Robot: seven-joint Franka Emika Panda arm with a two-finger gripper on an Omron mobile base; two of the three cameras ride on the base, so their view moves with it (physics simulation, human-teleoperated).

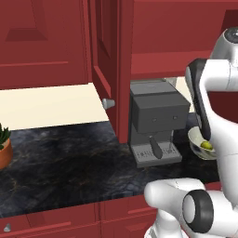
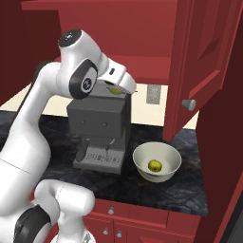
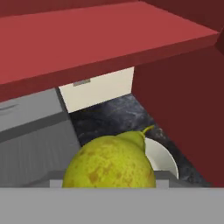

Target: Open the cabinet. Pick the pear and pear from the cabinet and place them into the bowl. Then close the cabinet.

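The cabinet stands open, its left door and right door swung out toward me. In front of the cabinet and above the coffee machine, my gripper is shut on a speckled yellow-green pear, which peeks out as a green bit under the hand. The cream-white bowl sits on the dark counter to the right of the machine, lower than the gripper. Another pear lies inside the bowl. In the left base view my forearm partly covers the bowl and the pear in it.
A grey coffee machine stands directly beneath the hand. The right door's knob juts out above the bowl. A potted plant sits at the counter's far left. A wall outlet is behind the machine.
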